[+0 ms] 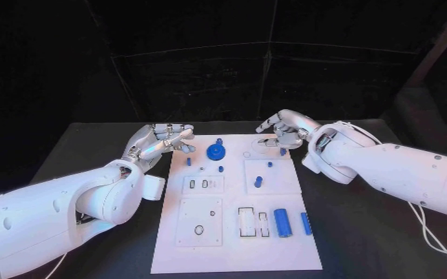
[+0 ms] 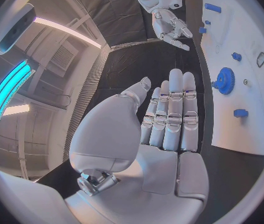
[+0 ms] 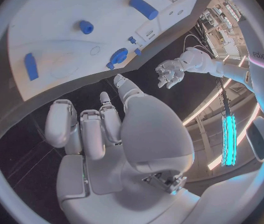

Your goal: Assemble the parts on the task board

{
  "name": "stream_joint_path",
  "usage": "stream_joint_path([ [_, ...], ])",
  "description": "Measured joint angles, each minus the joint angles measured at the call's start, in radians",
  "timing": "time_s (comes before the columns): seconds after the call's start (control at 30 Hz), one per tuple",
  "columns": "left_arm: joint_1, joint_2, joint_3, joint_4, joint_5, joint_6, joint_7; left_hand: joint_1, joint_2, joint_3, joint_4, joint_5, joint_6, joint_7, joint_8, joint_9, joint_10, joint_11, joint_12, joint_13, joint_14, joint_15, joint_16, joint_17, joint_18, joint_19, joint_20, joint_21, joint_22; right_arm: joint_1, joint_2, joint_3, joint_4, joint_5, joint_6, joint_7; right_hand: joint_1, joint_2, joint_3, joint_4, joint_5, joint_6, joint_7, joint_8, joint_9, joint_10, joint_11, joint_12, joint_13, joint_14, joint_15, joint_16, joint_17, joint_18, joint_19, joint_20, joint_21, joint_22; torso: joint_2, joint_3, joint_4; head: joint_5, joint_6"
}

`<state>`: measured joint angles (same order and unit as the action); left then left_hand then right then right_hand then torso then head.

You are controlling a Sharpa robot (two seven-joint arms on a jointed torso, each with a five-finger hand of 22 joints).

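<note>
Task board (image 1: 233, 227) holds scattered blue parts (image 1: 282, 222).

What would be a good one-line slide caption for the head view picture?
Two empty robot hands, left hand and right hand, poised at the far end of the white task board scattered with blue parts.

Inspector A: The bench (image 1: 93, 140) has a black, matte surface that extends past both long sides of the white plate.

Inspector B: Confirmed. A black curtain (image 1: 233, 40) hangs behind its far edge, with seams or folds running down it.

Inspector A: The left wrist view shows the same dark bench (image 2: 138, 69) surface.

Inspector B: The right wrist view records it as well (image 3: 20, 149), dark and bare.
</note>
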<state>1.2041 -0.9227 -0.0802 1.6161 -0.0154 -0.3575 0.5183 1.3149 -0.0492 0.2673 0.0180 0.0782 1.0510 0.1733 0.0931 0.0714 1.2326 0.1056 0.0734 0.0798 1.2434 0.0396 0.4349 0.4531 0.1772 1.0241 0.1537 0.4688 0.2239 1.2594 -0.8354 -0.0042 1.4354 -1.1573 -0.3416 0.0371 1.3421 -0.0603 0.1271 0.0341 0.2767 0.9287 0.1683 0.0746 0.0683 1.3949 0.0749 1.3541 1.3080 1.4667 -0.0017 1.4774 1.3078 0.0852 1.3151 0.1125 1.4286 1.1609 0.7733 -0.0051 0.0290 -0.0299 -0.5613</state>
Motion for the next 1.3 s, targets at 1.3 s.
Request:
stream_joint_path([
  [1.3, -0.001, 0.034, 0.000, -0.041, 0.000, 0.020, 0.000, -0.004, 0.004, 0.016, -0.003, 0.000, 0.007, 0.000, -0.008, 0.000, 0.015, -0.007, -0.004, -0.001, -0.011, 0.004, -0.025, 0.002, 0.000, -0.014, 0.000, 0.000, -0.001, -0.050, -0.023, -0.001, -0.181, 0.068, 0.106, 0.125, 0.041, -0.020, -0.029, -0.067, -0.010, -0.030, 0.002, -0.005, -0.002, -0.027, 0.005, -0.027, -0.027, 0.000, 0.000, -0.008, 0.000, 0.000, -0.018, 0.004, -0.019, -0.033, -0.009, 0.0114, -0.0140, -0.040, -0.025],
])
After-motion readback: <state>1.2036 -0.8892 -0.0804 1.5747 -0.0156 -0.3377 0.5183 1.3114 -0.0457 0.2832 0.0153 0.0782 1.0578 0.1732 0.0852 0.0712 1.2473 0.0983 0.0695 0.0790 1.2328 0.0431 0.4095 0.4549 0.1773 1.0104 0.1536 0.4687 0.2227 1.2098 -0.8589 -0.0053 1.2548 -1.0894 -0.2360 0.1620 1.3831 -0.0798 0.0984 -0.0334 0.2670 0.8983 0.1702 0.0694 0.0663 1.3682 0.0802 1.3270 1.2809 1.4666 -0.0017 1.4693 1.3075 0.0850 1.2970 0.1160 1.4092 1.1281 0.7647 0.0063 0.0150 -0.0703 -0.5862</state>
